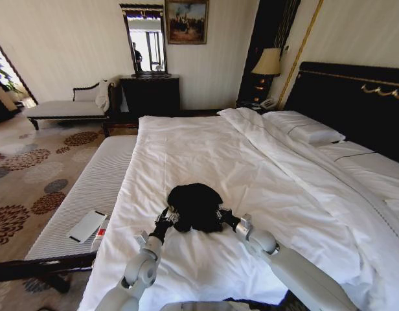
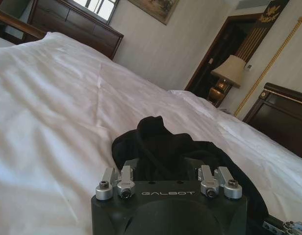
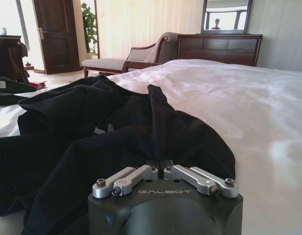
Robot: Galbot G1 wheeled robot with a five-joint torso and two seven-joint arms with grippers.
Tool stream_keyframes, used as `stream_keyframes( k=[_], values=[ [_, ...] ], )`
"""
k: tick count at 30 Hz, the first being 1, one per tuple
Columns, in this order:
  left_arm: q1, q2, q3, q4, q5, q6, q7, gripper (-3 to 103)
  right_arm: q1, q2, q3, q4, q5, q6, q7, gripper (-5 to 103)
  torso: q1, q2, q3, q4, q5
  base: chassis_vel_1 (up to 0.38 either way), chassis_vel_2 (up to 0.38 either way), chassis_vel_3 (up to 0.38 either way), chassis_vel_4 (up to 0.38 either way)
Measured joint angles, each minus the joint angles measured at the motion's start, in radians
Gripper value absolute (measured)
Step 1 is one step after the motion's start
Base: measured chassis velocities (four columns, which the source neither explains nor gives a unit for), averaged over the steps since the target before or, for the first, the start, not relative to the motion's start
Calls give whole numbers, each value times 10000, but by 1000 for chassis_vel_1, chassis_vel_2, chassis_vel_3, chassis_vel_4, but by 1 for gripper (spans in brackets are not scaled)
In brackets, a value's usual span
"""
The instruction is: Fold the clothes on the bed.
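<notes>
Bed point(image 1: 206, 162): big, with a white duvet point(image 1: 186, 149) spread flat over it and white pillows point(image 1: 309, 129) up by the dark headboard point(image 1: 355, 103).
Bench point(image 1: 89, 188): long and pale, right beside the bed on the robot's left, with a small flat white thing point(image 1: 87, 226) lying on it.
Black T-shirt point(image 1: 195, 206): a bunched-up heap on the duvet, near the foot of the bed, between the two grippers.
Left gripper point(image 1: 171, 219): low on the duvet, touching the left edge of the shirt. From its wrist camera the finger links stand wide apart with black cloth between them; the tips are hidden, so I cannot tell if they hold it.
Right gripper point(image 1: 224, 217): low at the right edge of the shirt. From its wrist camera the links fold in to the middle and a ridge of black cloth rises from there, so the jaws are pinched on the shirt.
</notes>
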State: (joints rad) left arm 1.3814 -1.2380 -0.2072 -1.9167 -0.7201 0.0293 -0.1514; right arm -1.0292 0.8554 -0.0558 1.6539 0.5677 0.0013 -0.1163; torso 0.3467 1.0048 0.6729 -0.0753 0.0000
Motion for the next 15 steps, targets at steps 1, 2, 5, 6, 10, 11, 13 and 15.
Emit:
stream_keyframes(
  k=[1, 2, 5, 6, 10, 11, 13, 15],
  values=[
    [0, 0, 0, 0, 0, 0, 0, 55, 0, 0, 0, 0, 0, 0, 0, 0, 0, 0, 0, 0, 0, 0, 0, 0, 0],
    [-29, -20, 2, 31, -27, 6, 0, 54, 0, -1, 0, 0, 1, 0, 0, 0, 0, 0, 0, 0, 0, 0, 0, 0, 0],
    [-75, -51, 4, 83, -55, 7, 0, 48, 0, -5, 0, -3, 2, -1, 2, 0, 0, 0, 0, 0, 0, 0, 0, 0, 0],
    [-153, -154, -1, 211, -79, 7, 45, 43, -7, -12, -1, -4, 13, -2, 3, 0, 0, 0, 0, 0, 1, 0, 0, 0, 0],
    [-255, -407, 85, 354, -122, 10, 72, 26, -47, -16, 24, 20, 20, -3, 9, 0, 0, 0, 0, 0, 0, 0, 0, 0, 0],
    [-255, -407, 85, 354, -122, 10, 72, 26, -47, -16, 24, 20, 20, -3, 9, 0, 0, 0, 0, 0, 0, 0, 0, 0, 0],
    [-297, -503, 105, 437, -121, 12, 72, 16, -58, -12, 35, 26, 33, -3, 13, 0, 0, 0, 0, -1, 0, 0, 0, 0, 0],
    [-310, -542, 109, 490, -122, 13, 73, 11, -58, -10, 35, 26, 39, -3, 17, 0, 0, 0, -1, 0, 0, 0, 0, 0, 0]
  ],
)
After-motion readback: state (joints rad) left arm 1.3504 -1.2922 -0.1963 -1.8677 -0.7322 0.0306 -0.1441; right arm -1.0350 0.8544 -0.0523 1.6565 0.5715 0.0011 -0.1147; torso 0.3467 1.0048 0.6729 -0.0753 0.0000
